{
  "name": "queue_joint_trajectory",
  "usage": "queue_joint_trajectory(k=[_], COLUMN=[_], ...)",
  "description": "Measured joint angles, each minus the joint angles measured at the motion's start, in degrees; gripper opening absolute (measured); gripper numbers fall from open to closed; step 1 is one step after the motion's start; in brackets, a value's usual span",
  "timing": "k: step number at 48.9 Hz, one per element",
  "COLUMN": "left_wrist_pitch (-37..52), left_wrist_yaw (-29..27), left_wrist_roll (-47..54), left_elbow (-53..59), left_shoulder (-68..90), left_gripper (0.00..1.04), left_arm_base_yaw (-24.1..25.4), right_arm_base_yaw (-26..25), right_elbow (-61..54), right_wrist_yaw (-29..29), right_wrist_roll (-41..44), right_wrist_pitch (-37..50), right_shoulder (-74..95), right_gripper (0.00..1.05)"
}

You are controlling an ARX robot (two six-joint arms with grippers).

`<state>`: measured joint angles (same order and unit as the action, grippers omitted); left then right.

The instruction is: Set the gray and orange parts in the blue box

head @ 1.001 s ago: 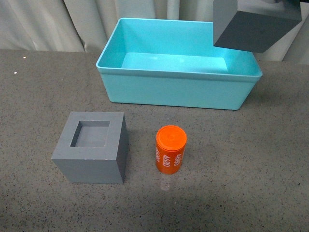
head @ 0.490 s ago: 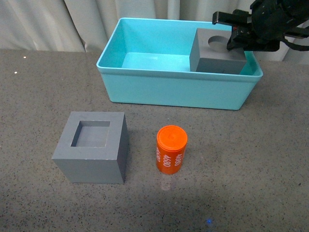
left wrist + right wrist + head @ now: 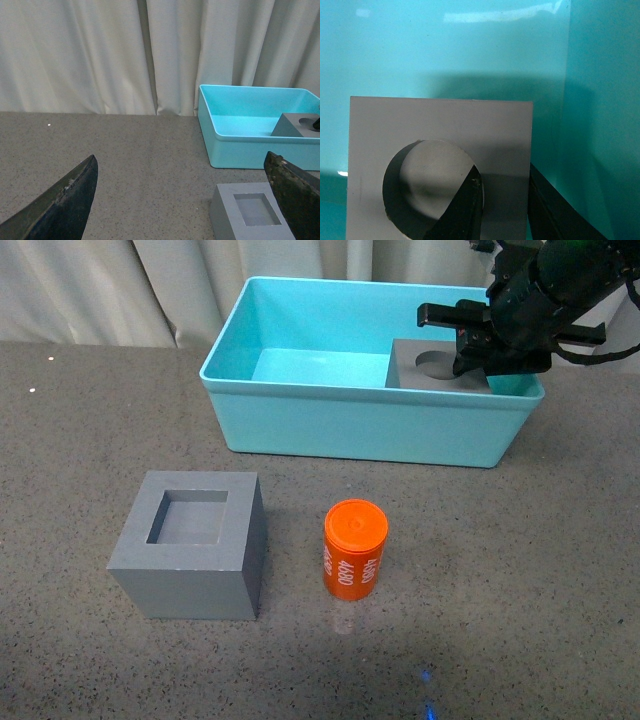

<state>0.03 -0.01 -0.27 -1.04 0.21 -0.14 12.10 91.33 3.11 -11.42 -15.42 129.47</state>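
Note:
The blue box (image 3: 360,430) stands at the back of the table. Inside its right end sits the gray cube with the round recess (image 3: 408,372), recess up. My right gripper (image 3: 472,355) is shut on this cube's wall, one finger inside the recess and one outside. The right wrist view shows that cube (image 3: 420,125) between the gripper's (image 3: 504,174) fingers, close to the box wall (image 3: 600,100). In front of the box, the gray cube with the square recess (image 3: 190,570) and the upright orange cylinder (image 3: 354,550) rest on the table. My left gripper (image 3: 180,195) hangs open near the square-recess cube (image 3: 225,210).
Pale curtains (image 3: 150,290) close off the back behind the box. The table is a speckled dark gray surface (image 3: 520,570). From the left wrist view the box (image 3: 250,145) shows further off, with the round-recess cube (image 3: 287,127) in it.
The right gripper has come down with the round-recess cube, from above the box's right end to low inside it. The other cube and the cylinder have not moved.

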Motion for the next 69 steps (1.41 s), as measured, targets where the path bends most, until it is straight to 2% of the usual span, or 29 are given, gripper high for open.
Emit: queue_joint_trajectory(k=[8,17,25,32,36,39,42,48,56,63,66,67,69], left_wrist_pitch=[0.0,0.0,0.0,0.0,0.0,0.0,0.0,0.0,0.0,0.0,-5.9,-7.5,-6.1], left_wrist_yaw=[0.0,0.0,0.0,0.0,0.0,0.0,0.0,0.0,0.0,-0.1,-7.3,-11.5,-12.8], left_wrist_roll=[0.0,0.0,0.0,0.0,0.0,0.0,0.0,0.0,0.0,0.0,-3.1,-5.6,-8.7], left_elbow=[0.0,0.0,0.0,0.0,0.0,0.0,0.0,0.0,0.0,0.0,-2.3,-3.7,-5.4], left_shoulder=[0.0,0.0,0.0,0.0,0.0,0.0,0.0,0.0,0.0,0.0,4.0,8.2,15.6], left_gripper=[0.98,0.98,0.98,0.98,0.98,0.98,0.98,0.98,0.98,0.98,0.98,0.98,0.98], left_arm_base_yaw=[0.0,0.0,0.0,0.0,0.0,0.0,0.0,0.0,0.0,0.0,-2.1,-2.8,-3.2], right_arm_base_yaw=[0.0,0.0,0.0,0.0,0.4,0.3,-0.5,-1.6,-1.9,-1.9,-1.9,-1.9,-1.9], right_elbow=[0.1,-1.5,-13.0,-23.0,-31.4,-39.2,-46.0,-53.2,-58.5,-58.8,-58.8,-58.9,-58.9], right_wrist_yaw=[-0.1,0.4,0.7,-1.7,-8.3,-7.7,-3.1,-0.6,-0.4,-0.4,-0.4,-0.4,-0.4], right_wrist_roll=[0.8,1.2,4.4,7.7,11.5,12.6,10.2,7.0,7.8,8.5,8.6,8.6,8.6], right_wrist_pitch=[0.1,4.2,18.1,28.0,37.8,43.7,42.4,40.4,39.2,39.1,39.1,39.1,39.1], right_shoulder=[0.4,-1.2,-11.3,-21.0,-27.9,-33.9,-39.5,-46.1,-53.0,-53.8,-53.8,-53.8,-53.9], right_gripper=[0.21,0.48,0.8,0.97,0.94,0.95,0.95,0.95,0.95,0.95,0.95,0.95,0.95])
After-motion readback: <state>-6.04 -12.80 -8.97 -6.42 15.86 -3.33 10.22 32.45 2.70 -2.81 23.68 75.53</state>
